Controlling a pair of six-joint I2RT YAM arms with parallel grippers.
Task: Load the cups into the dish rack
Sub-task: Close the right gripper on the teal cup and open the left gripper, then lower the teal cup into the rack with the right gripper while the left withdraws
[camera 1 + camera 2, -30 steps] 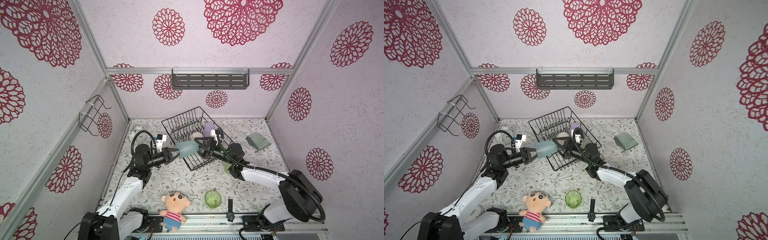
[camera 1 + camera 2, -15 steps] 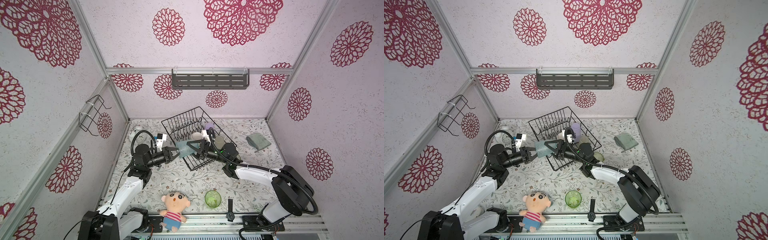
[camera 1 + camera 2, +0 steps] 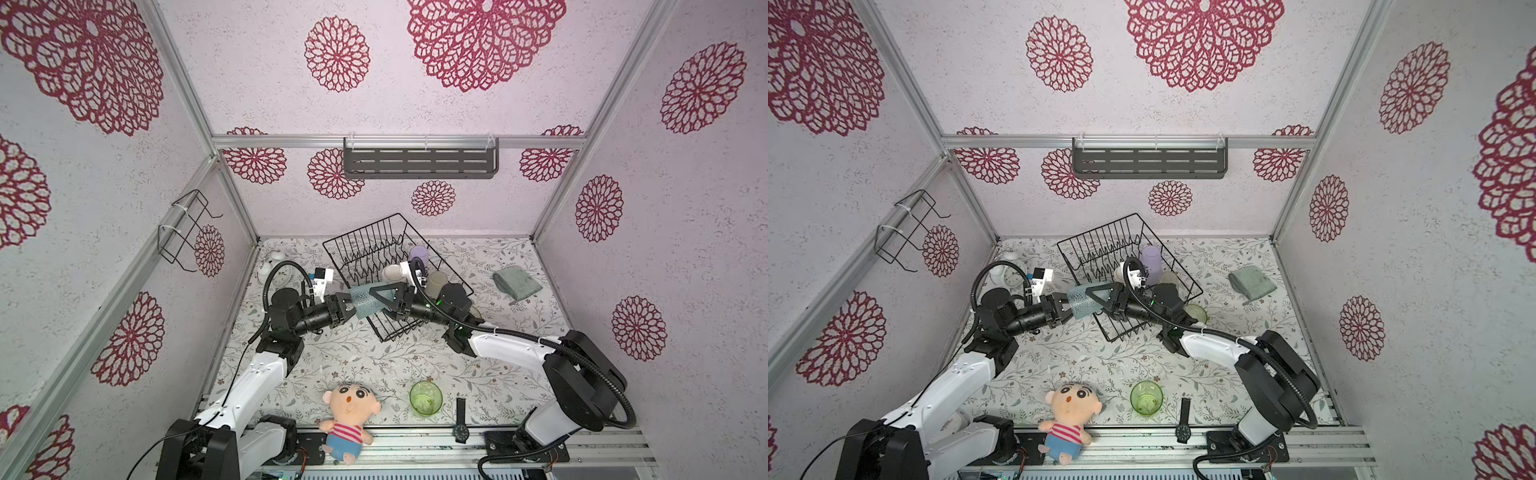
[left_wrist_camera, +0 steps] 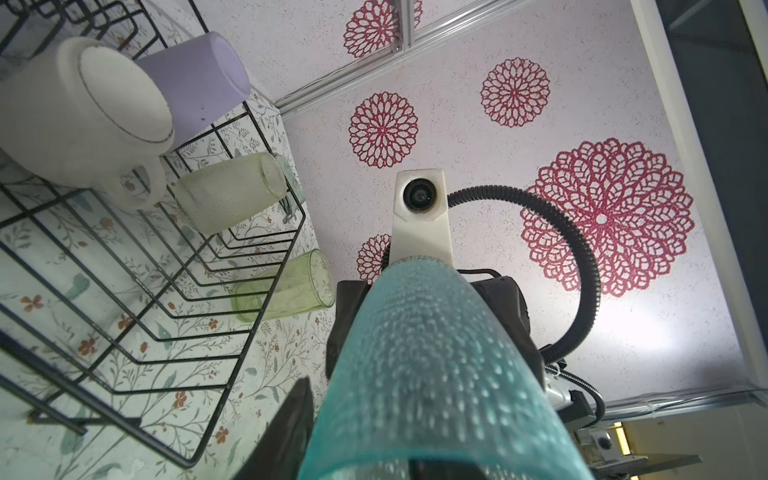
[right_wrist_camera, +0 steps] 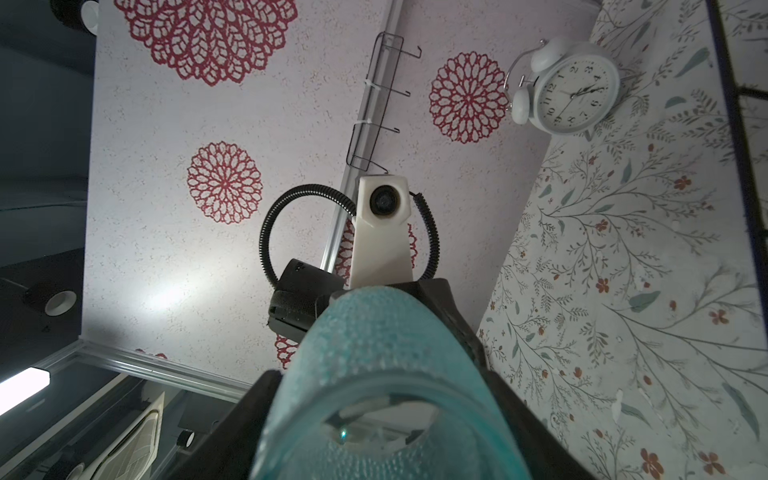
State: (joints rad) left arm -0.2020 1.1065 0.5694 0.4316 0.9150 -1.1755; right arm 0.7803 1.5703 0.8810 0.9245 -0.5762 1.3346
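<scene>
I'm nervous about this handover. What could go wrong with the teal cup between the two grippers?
The teal tumbler hangs in the air between the left gripper and right gripper; if neither grips firmly, it could drop onto the dish rack rim. The white mug, lilac tumbler and beige tumbler sit close by inside, so placing it might knock them.

White alarm clock [image 5: 575,97] — black hour numerals on its dial, 11, 12, 1, 2, 3 clearest

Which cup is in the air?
The teal tumbler, sideways between left gripper and right gripper; the others rest in the dish rack or on the table.
</scene>
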